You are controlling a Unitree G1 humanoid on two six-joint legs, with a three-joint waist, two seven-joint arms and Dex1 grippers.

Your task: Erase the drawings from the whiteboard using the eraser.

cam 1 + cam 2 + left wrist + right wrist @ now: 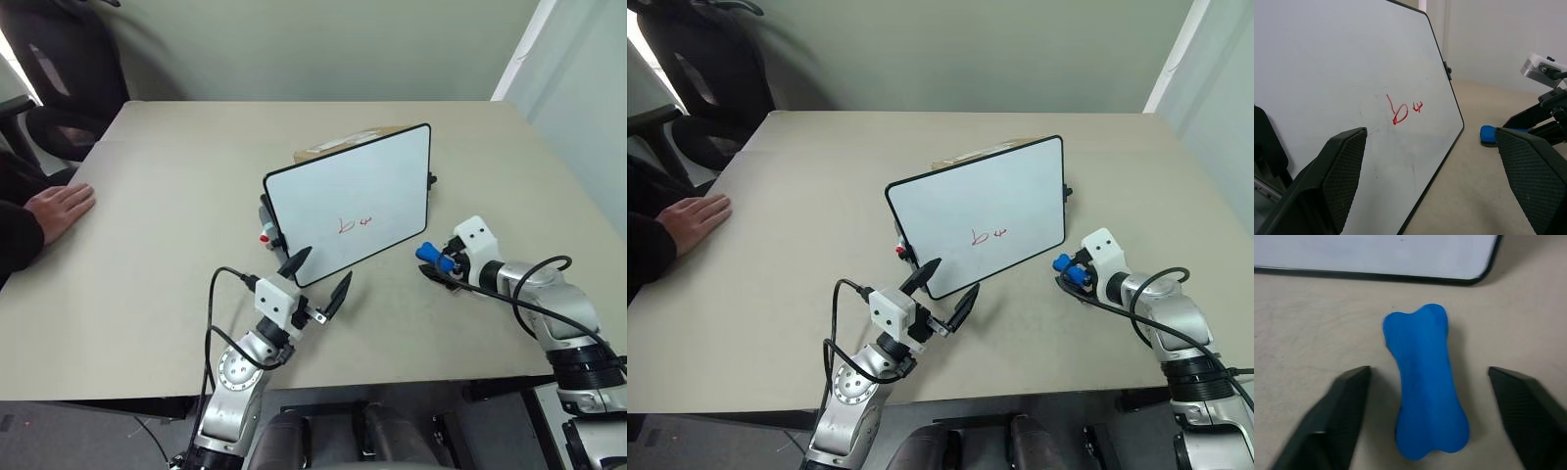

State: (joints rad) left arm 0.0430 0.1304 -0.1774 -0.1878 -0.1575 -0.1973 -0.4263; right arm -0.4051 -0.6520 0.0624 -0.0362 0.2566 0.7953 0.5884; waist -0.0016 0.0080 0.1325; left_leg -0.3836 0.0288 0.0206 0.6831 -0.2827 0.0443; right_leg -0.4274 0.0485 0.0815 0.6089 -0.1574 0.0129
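Nearest the head camera, the left gripper (313, 279) hovers just in front of the lower edge of the whiteboard (372, 186), its two black fingers spread apart and grasping nothing. It faces the red drawings (356, 225), which sit low on the board face, roughly centred.

Off the board's lower right corner, the eraser (1425, 382) lies flat on the table (147, 294), a blue bone-shaped piece. The right gripper (1432, 423) is positioned over it with fingers released, one on each side of the eraser's narrow waist and neither touching it. The board's black rim runs just beyond the eraser's far end.

Step in hand, by estimate: acquiring the eraser. For a sound grip:
- Keep the fingers square to the eraser's long axis so the pads close on the waist, not the flared ends.
- Lower until the fingertips nearly reach the table before closing; a high pinch may let the piece pivot.
- Lift straight up, clear of the rim, before swinging toward the drawings.

A person's hand (61, 209) rests on the table's far left edge, well apart from the work.
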